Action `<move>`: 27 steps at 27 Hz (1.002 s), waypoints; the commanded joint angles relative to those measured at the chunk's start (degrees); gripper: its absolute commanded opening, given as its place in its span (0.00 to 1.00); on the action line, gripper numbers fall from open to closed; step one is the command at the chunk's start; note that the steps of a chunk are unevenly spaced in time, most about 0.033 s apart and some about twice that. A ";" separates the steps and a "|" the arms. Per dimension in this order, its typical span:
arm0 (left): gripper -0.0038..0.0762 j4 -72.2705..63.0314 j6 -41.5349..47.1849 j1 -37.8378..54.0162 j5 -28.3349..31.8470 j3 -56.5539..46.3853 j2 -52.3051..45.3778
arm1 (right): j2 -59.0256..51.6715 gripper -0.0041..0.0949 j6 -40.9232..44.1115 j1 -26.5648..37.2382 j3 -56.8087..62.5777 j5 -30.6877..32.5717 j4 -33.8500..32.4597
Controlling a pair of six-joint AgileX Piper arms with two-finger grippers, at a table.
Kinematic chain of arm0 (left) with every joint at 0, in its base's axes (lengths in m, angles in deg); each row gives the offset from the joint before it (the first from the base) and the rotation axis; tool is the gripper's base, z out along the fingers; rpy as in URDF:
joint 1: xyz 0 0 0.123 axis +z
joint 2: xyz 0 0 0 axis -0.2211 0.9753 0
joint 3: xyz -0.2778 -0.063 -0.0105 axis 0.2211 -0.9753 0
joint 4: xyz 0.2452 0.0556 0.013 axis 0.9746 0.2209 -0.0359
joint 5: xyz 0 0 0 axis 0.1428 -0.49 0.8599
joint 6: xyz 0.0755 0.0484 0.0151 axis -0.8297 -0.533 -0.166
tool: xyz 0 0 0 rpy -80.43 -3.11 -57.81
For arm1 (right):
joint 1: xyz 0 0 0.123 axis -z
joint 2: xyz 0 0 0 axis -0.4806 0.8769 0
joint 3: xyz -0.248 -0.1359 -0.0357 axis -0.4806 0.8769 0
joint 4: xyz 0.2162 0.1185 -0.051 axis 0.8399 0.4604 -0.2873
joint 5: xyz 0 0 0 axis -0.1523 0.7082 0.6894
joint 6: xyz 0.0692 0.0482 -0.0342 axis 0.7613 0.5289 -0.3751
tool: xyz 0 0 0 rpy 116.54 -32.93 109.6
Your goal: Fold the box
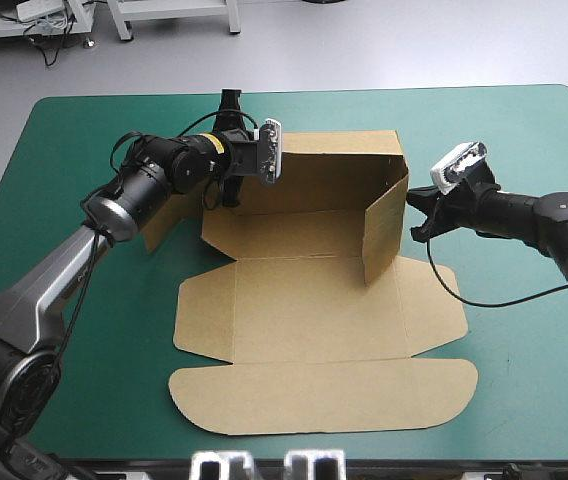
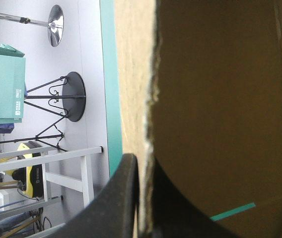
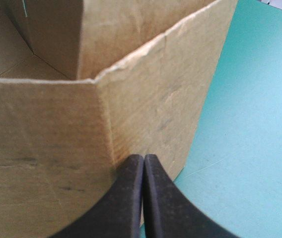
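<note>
The brown box (image 1: 314,300) lies as a cut sheet with its back wall (image 1: 334,170) and right wall (image 1: 384,225) raised. The lid (image 1: 324,390) is flat toward the front, and a left flap (image 1: 164,220) lies outward. My left gripper (image 1: 229,105) is at the back left corner. In the left wrist view this gripper (image 2: 142,161) is shut on the box, with the board's edge (image 2: 151,99) between its fingers. My right gripper (image 1: 414,212) is outside the right wall. Shut and holding nothing, the same gripper (image 3: 143,157) touches a crease in that wall (image 3: 146,99).
The teal-green cover (image 1: 524,130) shows on every side of the sheet, widest to the right and at the far left. The lid's rounded front edge (image 1: 324,428) lies near the table's front edge.
</note>
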State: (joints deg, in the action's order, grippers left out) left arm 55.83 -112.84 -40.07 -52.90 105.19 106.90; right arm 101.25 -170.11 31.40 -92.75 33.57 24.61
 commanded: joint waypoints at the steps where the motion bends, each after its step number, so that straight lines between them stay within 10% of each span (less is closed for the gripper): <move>1: 0.04 -1.37 -0.29 -1.00 -4.60 1.12 -1.93 | -3.78 0.03 -1.86 0.09 -0.56 -0.09 3.04; 9: 0.04 -2.92 -0.29 -1.59 -8.69 1.09 -1.93 | -3.83 0.14 -1.86 0.09 -0.55 0.80 -1.13; 17: 0.04 -3.67 -0.29 -1.59 -10.59 1.09 -1.93 | -3.83 0.77 -1.86 -0.05 -0.55 7.74 -3.81; 27: 0.04 -4.58 -0.47 -1.59 -15.70 1.09 -1.04 | -3.75 0.77 -1.43 -9.92 -0.55 -3.11 -3.51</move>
State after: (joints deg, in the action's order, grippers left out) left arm 54.50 -113.83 -40.65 -60.02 105.95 106.28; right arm 99.56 -171.65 24.73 -91.98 33.94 18.17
